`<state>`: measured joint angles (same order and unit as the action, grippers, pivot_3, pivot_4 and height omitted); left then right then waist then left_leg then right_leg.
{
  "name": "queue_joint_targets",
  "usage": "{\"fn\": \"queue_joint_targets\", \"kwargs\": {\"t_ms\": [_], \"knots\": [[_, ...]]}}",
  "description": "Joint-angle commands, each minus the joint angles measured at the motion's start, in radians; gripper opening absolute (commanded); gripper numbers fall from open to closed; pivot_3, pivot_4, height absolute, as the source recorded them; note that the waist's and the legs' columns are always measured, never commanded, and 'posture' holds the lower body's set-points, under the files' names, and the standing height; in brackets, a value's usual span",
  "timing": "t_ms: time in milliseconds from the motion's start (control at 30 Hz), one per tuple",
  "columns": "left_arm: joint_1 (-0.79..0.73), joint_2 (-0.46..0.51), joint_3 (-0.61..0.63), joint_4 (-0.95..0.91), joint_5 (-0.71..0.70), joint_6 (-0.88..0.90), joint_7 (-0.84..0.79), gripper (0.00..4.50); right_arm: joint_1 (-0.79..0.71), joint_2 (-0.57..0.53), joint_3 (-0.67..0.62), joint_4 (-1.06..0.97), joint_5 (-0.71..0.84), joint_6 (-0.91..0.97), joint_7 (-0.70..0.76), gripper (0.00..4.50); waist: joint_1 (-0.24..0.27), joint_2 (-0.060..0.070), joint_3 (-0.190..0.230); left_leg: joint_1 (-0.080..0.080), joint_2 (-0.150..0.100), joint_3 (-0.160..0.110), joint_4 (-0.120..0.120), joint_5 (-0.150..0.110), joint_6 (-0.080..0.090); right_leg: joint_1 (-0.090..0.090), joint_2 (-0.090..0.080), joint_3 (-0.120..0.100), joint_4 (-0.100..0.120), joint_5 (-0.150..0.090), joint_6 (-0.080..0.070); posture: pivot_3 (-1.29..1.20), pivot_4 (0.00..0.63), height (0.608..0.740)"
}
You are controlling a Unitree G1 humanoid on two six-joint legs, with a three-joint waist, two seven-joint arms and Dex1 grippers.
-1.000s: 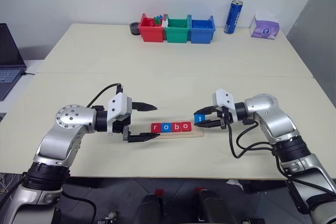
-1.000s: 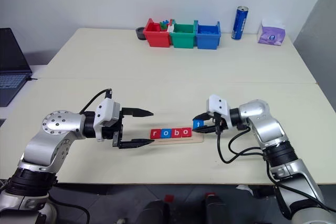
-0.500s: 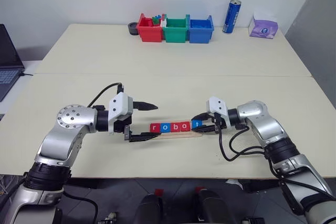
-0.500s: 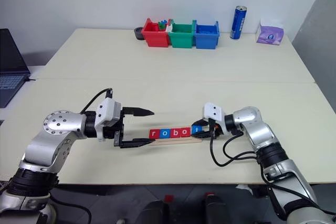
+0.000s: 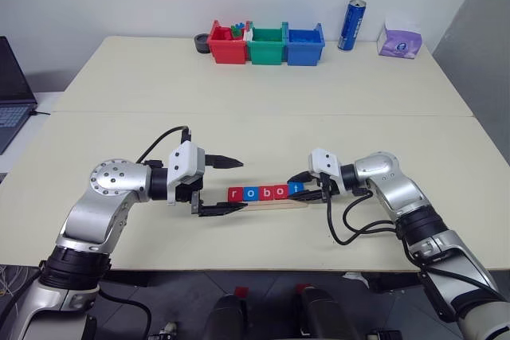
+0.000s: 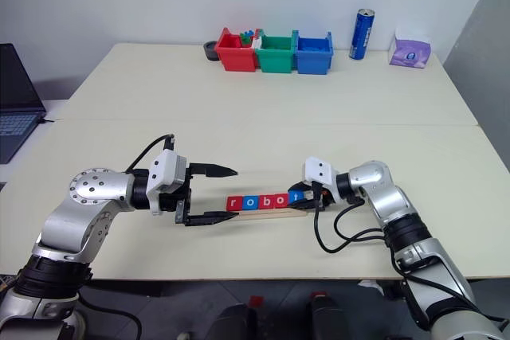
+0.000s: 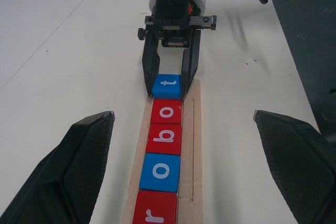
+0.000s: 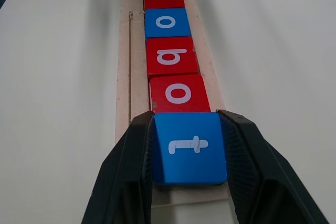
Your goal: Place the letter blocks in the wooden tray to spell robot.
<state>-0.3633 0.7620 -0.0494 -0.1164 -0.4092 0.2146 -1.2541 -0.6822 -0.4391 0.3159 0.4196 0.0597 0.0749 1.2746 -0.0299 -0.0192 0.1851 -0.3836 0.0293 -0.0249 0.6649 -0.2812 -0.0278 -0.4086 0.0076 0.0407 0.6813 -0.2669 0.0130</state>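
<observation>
Wooden tray (image 5: 275, 204) lies well apart from bins (image 5: 267, 44), can (image 5: 351, 25).

Wooden tray (image 6: 263, 211) lies on the table (image 6: 335, 101) between both grippers. 5 letter blocks (image 6: 257, 201) in a row read r, o, b, o, t. Right gripper (image 6: 301, 196), at 3 o'clock of the row, clamps the blue t block (image 6: 297, 195). Left gripper (image 6: 225, 194), at 9 o'clock, stands spread wide.
</observation>
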Motion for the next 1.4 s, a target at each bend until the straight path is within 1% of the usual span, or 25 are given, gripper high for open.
{"fn": "queue_joint_targets", "kwargs": {"t_ms": [33, 367, 433, 467, 500, 533, 633, 667, 767, 900, 1000, 1100, 1200, 1333, 1367, 1400], "knots": [[-0.008, 0.004, 0.007, -0.024, 0.004, -0.010, 0.002, 4.50, -0.027, 0.000, -0.002, 0.007, -0.004, -0.025, 0.008, 1.60, 0.000, 0.000, 0.000, 0.000, 0.000, 0.000, 0.000, 0.000, 0.000, 0.000, 0.000, 0.000, 0.000, 0.000, 0.000, 0.00, 0.150, 0.740], [-0.010, -0.001, 0.004, -0.015, 0.012, -0.018, 0.000, 4.50, -0.044, 0.004, -0.003, 0.047, -0.010, -0.052, 0.010, 1.60, 0.000, 0.000, 0.000, 0.000, 0.000, 0.000, 0.000, 0.000, 0.000, 0.000, 0.000, 0.000, 0.000, 0.000, 0.000, 0.00, 0.150, 0.740], [-0.014, -0.002, 0.004, -0.008, 0.015, -0.021, -0.001, 4.50, -0.043, 0.005, -0.003, 0.045, -0.007, -0.051, 0.013, 2.22, 0.000, 0.000, 0.000, 0.000, 0.000, 0.000, 0.000, 0.000, 0.000, 0.000, 0.000, 0.000, 0.000, 0.000, 0.000, 0.00, 0.150, 0.740], [-0.016, -0.003, 0.004, -0.004, 0.017, -0.023, -0.002, 4.50, -0.041, 0.004, -0.003, 0.041, -0.005, -0.049, 0.016, 2.43, 0.000, 0.000, 0.000, 0.000, 0.000, 0.000, 0.000, 0.000, 0.000, 0.000, 0.000, 0.000, 0.000, 0.000, 0.000, 0.00, 0.150, 0.740], [-0.018, -0.004, 0.004, -0.001, 0.017, -0.025, -0.002, 4.50, -0.040, 0.004, -0.005, 0.033, 0.001, -0.042, 0.020, 2.88, 0.000, 0.000, 0.000, 0.000, 0.000, 0.000, 0.000, 0.000, 0.000, 0.000, 0.000, 0.000, 0.000, 0.000, 0.000, 0.00, 0.150, 0.740], [-0.019, -0.005, 0.004, 0.001, 0.018, -0.026, -0.003, 4.50, -0.039, 0.004, -0.007, 0.026, 0.007, -0.035, 0.024, 3.14, 0.000, 0.000, 0.000, 0.000, 0.000, 0.000, 0.000, 0.000, 0.000, 0.000, 0.000, 0.000, 0.000, 0.000, 0.000, 0.00, 0.150, 0.740], [-0.020, -0.006, 0.003, 0.003, 0.019, -0.028, -0.003, 4.50, -0.038, 0.001, -0.019, 0.002, 0.023, -0.009, 0.028, 4.23, 0.000, 0.000, 0.000, 0.000, 0.000, 0.000, 0.000, 0.000, 0.000, 0.000, 0.000, 0.000, 0.000, 0.000, 0.000, 0.00, 0.150, 0.740], [-0.020, -0.007, 0.003, 0.004, 0.020, -0.029, -0.003, 4.50, -0.038, 0.000, -0.029, -0.012, 0.032, 0.010, 0.022, 4.49, 0.000, 0.000, 0.000, 0.000, 0.000, 0.000, 0.000, 0.000, 0.000, 0.000, 0.000, 0.000, 0.000, 0.000, 0.000, 0.00, 0.150, 0.740], [-0.020, -0.010, 0.003, 0.005, 0.020, -0.028, -0.002, 4.50, -0.037, -0.015, -0.072, -0.067, 0.069, 0.083, 0.006, 4.49, 0.000, 0.000, 0.000, 0.000, 0.000, 0.000, 0.000, 0.000, 0.000, 0.000, 0.000, 0.000, 0.000, 0.000, 0.000, 0.00, 0.150, 0.740], [-0.017, -0.012, 0.004, 0.005, 0.021, -0.027, -0.002, 4.50, -0.014, -0.076, -0.121, -0.116, 0.095, 0.129, 0.008, 4.49, 0.003, 0.000, 0.000, 0.000, 0.000, -0.001, 0.000, 0.000, 0.000, 0.000, -0.001, 0.000, 0.000, 0.000, 0.000, 0.00, 0.150, 0.740], [-0.018, -0.014, 0.004, 0.005, 0.021, -0.026, -0.003, 4.50, 0.016, -0.116, -0.131, -0.128, 0.103, 0.139, 0.022, 3.89, 0.003, 0.000, 0.000, 0.000, 0.000, 0.000, 0.000, 0.000, 0.000, 0.000, -0.001, 0.000, 0.000, 0.000, 0.000, 0.00, 0.150, 0.740], [-0.028, -0.017, -0.001, 0.012, 0.023, -0.025, -0.005, 4.50, 0.054, -0.136, -0.128, -0.161, 0.115, 0.148, 0.036, 2.87, 0.001, 0.000, 0.000, 0.000, 0.000, 0.000, 0.000, 0.000, 0.000, 0.000, -0.001, 0.000, 0.000, 0.000, 0.000, 0.00, 0.150, 0.740], [-0.040, -0.022, -0.004, 0.020, 0.027, -0.026, -0.005, 4.50, 0.089, -0.136, -0.123, -0.213, 0.129, 0.175, 0.036, 1.68, 0.000, 0.000, 0.000, 0.000, 0.000, 0.000, 0.000, 0.000, 0.000, 0.000, 0.000, 0.000, 0.000, 0.000, 0.000, 0.00, 0.150, 0.740], [-0.045, -0.022, -0.003, 0.021, 0.027, -0.023, -0.008, 4.50, 0.126, -0.135, -0.113, -0.245, 0.120, 0.178, 0.021, 0.22, -0.003, 0.000, 0.000, 0.000, 0.000, 0.000, 0.000, 0.000, 0.000, 0.000, 0.000, 0.000, 0.001, 0.000, 0.000, 0.00, 0.150, 0.740], [-0.045, -0.022, -0.003, 0.021, 0.027, -0.023, -0.008, 4.50, 0.132, -0.134, -0.112, -0.243, 0.114, 0.171, 0.015, 0.03, -0.002, 0.000, 0.000, 0.000, 0.000, 0.000, 0.000, 0.000, 0.000, 0.000, 0.000, 0.000, 0.000, 0.000, 0.000, 0.00, 0.150, 0.740], [-0.045, -0.021, -0.002, 0.021, 0.028, -0.022, -0.008, 4.50, 0.135, -0.133, -0.110, -0.239, 0.109, 0.164, 0.009, 0.03, -0.002, 0.000, 0.000, 0.000, 0.000, 0.000, 0.000, 0.000, 0.000, 0.000, 0.000, 0.000, 0.000, 0.000, 0.000, 0.00, 0.150, 0.740]]}}
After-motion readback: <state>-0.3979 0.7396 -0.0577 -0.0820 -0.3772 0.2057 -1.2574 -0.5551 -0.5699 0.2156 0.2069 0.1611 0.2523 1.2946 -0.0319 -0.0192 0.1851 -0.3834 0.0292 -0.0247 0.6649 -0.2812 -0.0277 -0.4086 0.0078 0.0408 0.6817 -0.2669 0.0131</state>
